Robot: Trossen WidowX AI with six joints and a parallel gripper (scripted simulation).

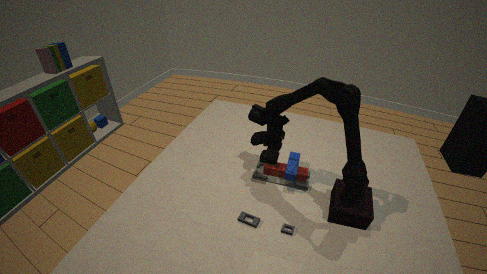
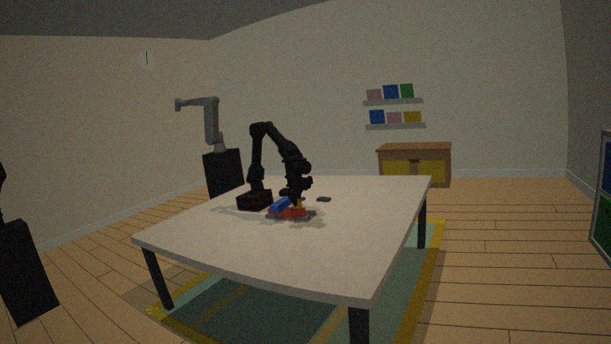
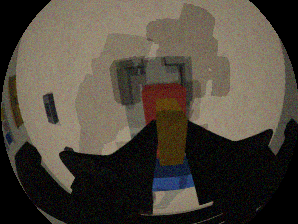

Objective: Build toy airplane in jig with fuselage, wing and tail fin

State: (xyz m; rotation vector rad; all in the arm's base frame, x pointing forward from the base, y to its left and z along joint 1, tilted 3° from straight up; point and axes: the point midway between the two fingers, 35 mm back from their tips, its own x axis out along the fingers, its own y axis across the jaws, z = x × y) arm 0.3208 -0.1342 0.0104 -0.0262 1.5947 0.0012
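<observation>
The red fuselage (image 1: 274,169) (image 2: 288,213) (image 3: 149,102) lies lengthwise in the grey cradle (image 1: 281,182) (image 3: 120,82) and looks level. The blue wing (image 1: 292,165) (image 2: 279,205) (image 3: 172,183) lies across its top. The yellow tail fin (image 2: 299,205) (image 3: 171,137) stands upright on the fuselage near the end away from the arm's base, its foot meeting the red top. Its tab and socket are hidden. My gripper (image 1: 271,162) (image 2: 296,202) (image 3: 168,123) is slightly open around the fin, with a finger close at each side and a thin gap at one side in the wrist view.
Two small dark frame-shaped holders, a larger one (image 1: 242,218) (image 2: 323,199) and a smaller one (image 1: 283,231), lie on the table (image 1: 190,190) (image 2: 256,252) away from the cradle. The wing stands close beside the fingers, toward the arm's base.
</observation>
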